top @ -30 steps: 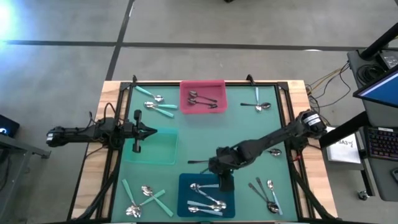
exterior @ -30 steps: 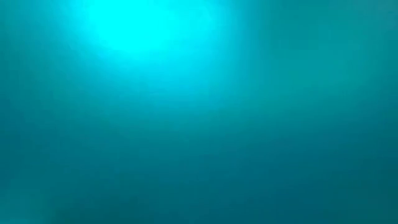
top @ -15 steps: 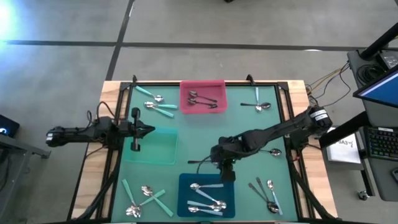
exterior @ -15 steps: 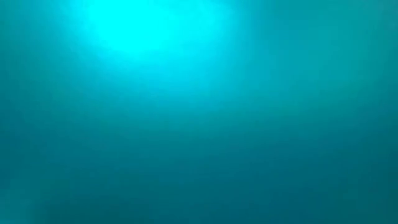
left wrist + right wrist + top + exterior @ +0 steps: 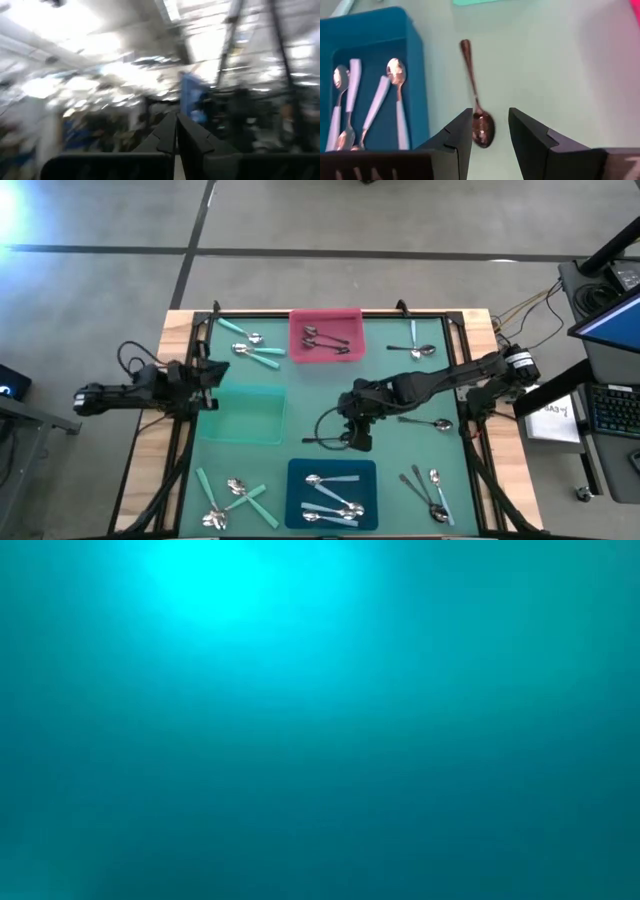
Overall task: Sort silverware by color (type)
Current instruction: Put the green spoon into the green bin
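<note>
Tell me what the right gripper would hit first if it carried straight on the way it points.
Probably the dark spoon lying loose on the green mat. The right gripper has its jaws open, with the spoon's bowl between them; how far above it is unclear. The blue tray sits off to one side.

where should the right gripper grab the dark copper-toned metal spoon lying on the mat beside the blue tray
Probably the thin handle of the dark copper-toned metal spoon, from straight above, fingers straddling it. It lies flat and alone on the green mat, bowl between the open right gripper fingers; blue tray close alongside.
</note>
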{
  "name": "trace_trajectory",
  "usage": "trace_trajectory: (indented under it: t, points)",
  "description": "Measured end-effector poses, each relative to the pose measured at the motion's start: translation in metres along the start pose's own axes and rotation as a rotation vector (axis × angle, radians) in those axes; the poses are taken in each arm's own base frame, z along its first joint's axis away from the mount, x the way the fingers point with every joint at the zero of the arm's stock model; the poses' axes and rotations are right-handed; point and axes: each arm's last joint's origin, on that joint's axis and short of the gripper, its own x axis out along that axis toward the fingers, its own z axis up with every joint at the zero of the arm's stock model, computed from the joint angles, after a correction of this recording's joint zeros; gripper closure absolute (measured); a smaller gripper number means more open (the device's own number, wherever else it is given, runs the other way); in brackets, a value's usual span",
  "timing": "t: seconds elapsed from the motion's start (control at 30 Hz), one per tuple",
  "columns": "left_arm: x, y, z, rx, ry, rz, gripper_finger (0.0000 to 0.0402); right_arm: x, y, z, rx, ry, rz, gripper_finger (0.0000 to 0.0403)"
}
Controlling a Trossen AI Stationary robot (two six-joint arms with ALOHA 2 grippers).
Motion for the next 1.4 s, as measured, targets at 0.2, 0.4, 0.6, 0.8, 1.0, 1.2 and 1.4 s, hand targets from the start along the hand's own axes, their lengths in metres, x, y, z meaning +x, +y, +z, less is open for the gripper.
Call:
trace_trajectory:
  t: [0.2, 0.4, 0.6, 0.8, 1.0, 1.2, 1.4]
  points:
    - [0.000, 0.000, -0.020, 0.045, 0.207, 0.081, 0.0402, 0.000, -0.016, 0.005, 0.027, -0.006, -0.025, 0.0289]
    - [0.004, -0.001, -0.028, 0.150, 0.284, 0.120, 0.0402, 0.000, -0.033, 0.009, 0.037, -0.013, -0.051, 0.0287]
    - [0.007, 0.001, -0.040, 0.226, 0.404, 0.238, 0.0402, -0.001, -0.060, 0.015, 0.079, -0.023, -0.095, 0.0288]
    - [0.010, 0.004, -0.056, 0.271, 0.530, 0.284, 0.0402, -0.005, -0.096, 0.020, 0.100, -0.031, -0.150, 0.0284]
    - [0.010, 0.010, -0.072, 0.160, 0.620, 0.377, 0.0402, -0.008, -0.124, 0.020, 0.107, -0.028, -0.195, 0.0289]
    - [0.013, 0.013, -0.085, 0.181, 0.807, 0.390, 0.0402, -0.005, -0.142, 0.012, 0.107, 0.003, -0.221, 0.0286]
    - [0.040, 0.016, -0.077, 0.281, 1.028, 0.367, 0.0402, -0.003, -0.148, 0.008, 0.096, 0.021, -0.231, 0.0285]
